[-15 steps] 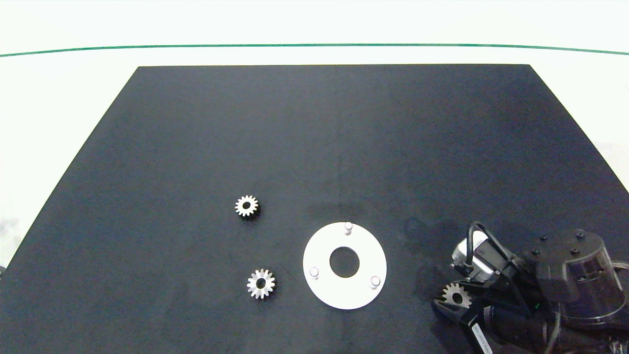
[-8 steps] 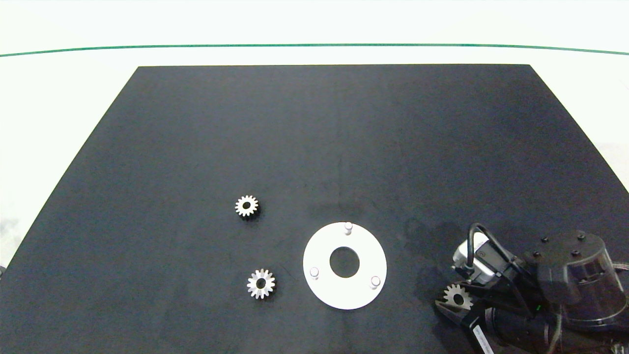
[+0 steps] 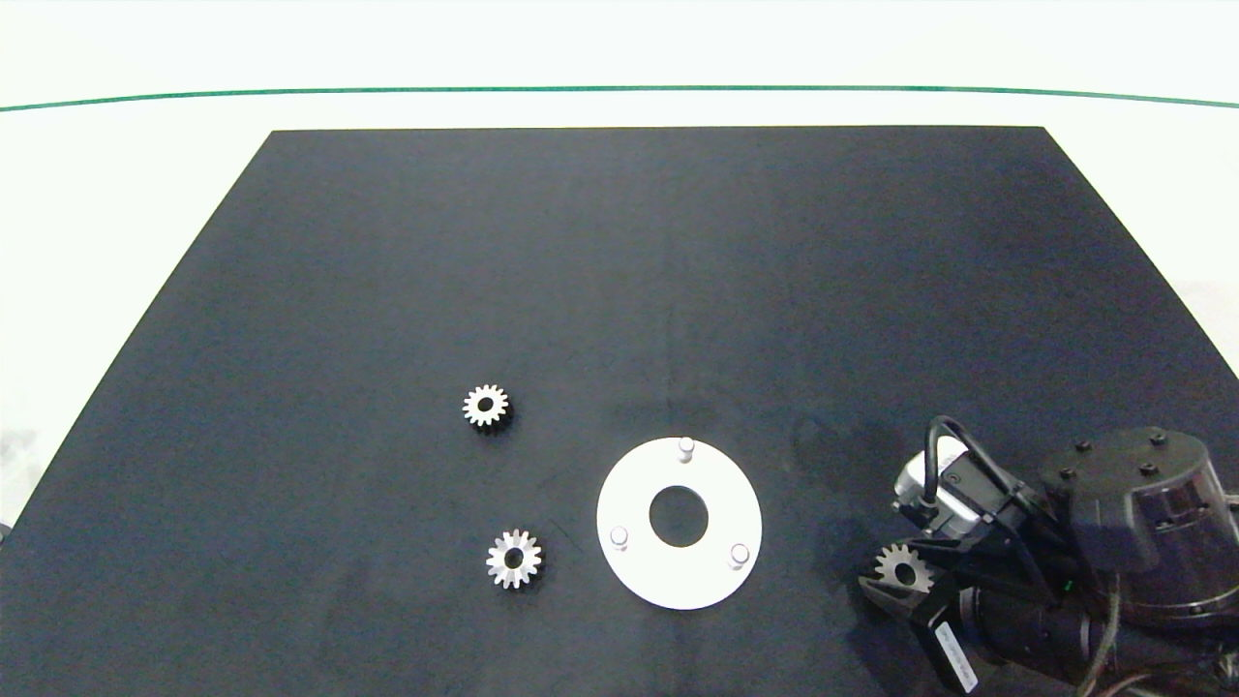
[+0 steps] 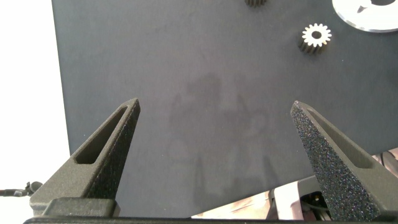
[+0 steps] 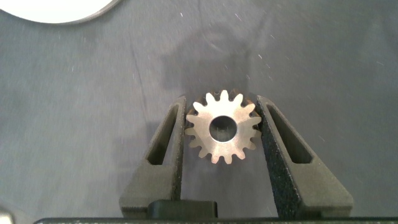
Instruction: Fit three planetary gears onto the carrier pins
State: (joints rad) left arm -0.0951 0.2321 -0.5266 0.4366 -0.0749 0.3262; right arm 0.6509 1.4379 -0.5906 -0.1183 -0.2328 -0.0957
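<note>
At the near right corner of the black mat [image 3: 619, 290], the right gripper [image 3: 895, 581] is seen closed around one of the planetary gears [image 5: 222, 127], its two fingers [image 5: 163, 149] pressed against the teeth on opposite sides, the gear held flat with its centre hole facing up. This held gear [image 3: 904, 571] lies to the right of the white disc [image 3: 721, 503], apart from it. The left gripper [image 4: 214, 149] is parked off the near left edge of the mat, its fingers spread wide with nothing between them. On the disc, three carrier pins are seen standing upright and bare: one at the near right [image 3: 740, 555], one at the near left [image 3: 619, 535], and one at the far edge [image 3: 686, 447]. Just to the left of the disc, a second gear [image 3: 514, 559] lies flat on the mat. Farther back and slightly to the left, a third gear [image 3: 485, 406] is found, also flat, well apart from the disc. Beyond the mat, a white surface [image 3: 619, 48] crossed by a thin green line [image 3: 619, 90] is seen.
</note>
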